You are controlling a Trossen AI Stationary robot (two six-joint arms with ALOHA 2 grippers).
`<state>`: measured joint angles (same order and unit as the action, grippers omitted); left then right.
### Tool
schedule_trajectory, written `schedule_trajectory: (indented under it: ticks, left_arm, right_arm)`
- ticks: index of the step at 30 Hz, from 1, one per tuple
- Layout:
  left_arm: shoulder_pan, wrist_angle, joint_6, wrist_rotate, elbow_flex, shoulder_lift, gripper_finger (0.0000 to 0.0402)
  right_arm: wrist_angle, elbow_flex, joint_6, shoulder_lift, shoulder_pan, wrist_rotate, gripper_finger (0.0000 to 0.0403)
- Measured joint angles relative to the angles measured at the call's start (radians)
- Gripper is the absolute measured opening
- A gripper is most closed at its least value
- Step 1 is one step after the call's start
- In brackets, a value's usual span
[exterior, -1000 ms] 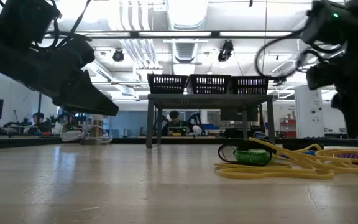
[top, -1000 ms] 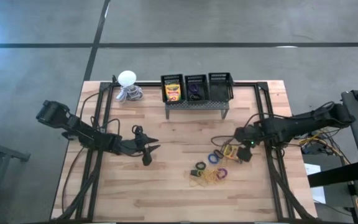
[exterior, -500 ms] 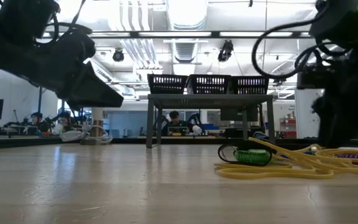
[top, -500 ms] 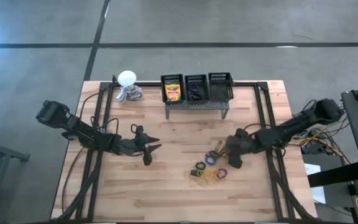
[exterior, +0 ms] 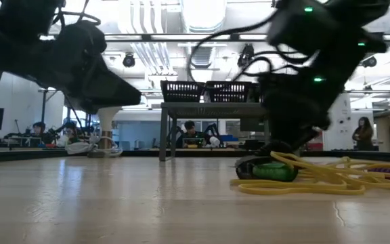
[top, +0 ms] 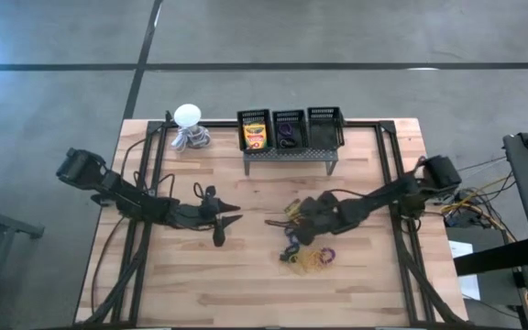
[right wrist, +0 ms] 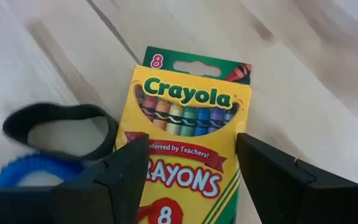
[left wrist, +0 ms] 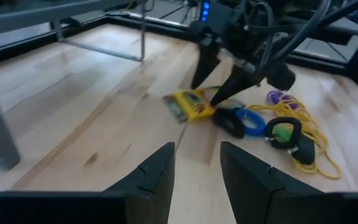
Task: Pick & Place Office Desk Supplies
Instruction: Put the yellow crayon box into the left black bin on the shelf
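A yellow-and-green crayon box (right wrist: 188, 124) lies flat on the table's middle (top: 293, 209). My right gripper (right wrist: 188, 180) slants down over it, open, one finger on each long side (left wrist: 207, 93). Beside the box lie a black ring (right wrist: 61, 127) and a blue ring (right wrist: 23, 168). Toward the near edge are a green ring (left wrist: 283, 132), a purple ring (left wrist: 275, 96) and tangled yellow rubber bands (left wrist: 309, 155). My left gripper (top: 230, 220) hovers left of the box, open and holding nothing (left wrist: 196, 168). My right gripper straddles the crayon box near its lower half (right wrist: 166, 186), fingers slanting down from the table's right, one along each long side. The box lies flat on the table. Whether the fingers touch its sides, I cannot tell.
Three black mesh baskets on a stand (top: 289, 130) sit at the far edge; the left one holds a crayon box (top: 255, 136). A white ball on a coiled grey base (top: 188, 117) stands far left. Bare wood lies along the near edge (top: 200, 284).
My right gripper has swept from the table's right side toward its middle and sunk, tipping away from straight down, and now stands over the crayon box. My left arm has stayed about where it was.
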<state>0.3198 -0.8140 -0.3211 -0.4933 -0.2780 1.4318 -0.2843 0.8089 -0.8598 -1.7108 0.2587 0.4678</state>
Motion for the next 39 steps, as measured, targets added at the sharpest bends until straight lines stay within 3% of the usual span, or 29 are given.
schedule_trajectory:
  ticks: [8, 14, 18, 22, 29, 31, 39]
  left_arm:
    - [0.002, 0.002, 0.063, 0.140, -0.152, 0.194, 0.0135]
    - [-0.023, 0.005, 0.003, 0.275, -0.253, 0.344, 0.0135]
    - [-0.081, 0.020, -0.029, 0.410, -0.310, 0.408, 0.0134]
    - [-0.137, 0.097, -0.051, 0.479, -0.373, 0.477, 0.0114]
    - [-0.197, 0.180, -0.045, 0.518, -0.512, 0.600, 0.0025]
    - [-0.208, 0.198, -0.043, 0.524, -0.531, 0.607, 0.0007]
    - [-0.251, 0.245, -0.019, 0.520, -0.592, 0.635, 0.0007]
  right_arm:
    - [0.104, 0.125, 0.187, -0.067, -0.020, 0.000, 0.0231]
    - [0.058, 0.074, 0.250, 0.068, -0.023, -0.010, 0.0231]
    - [0.056, -0.050, 0.228, 0.180, -0.077, -0.144, 0.0229]
    - [0.117, -0.178, 0.201, 0.257, -0.163, -0.257, 0.0228]
    - [0.462, -0.339, 0.208, 0.257, -0.309, -0.574, 0.0228]
    - [0.502, -0.340, 0.207, 0.234, -0.325, -0.605, 0.0228]
    - [0.513, -0.270, 0.210, 0.090, -0.341, -0.672, 0.0228]
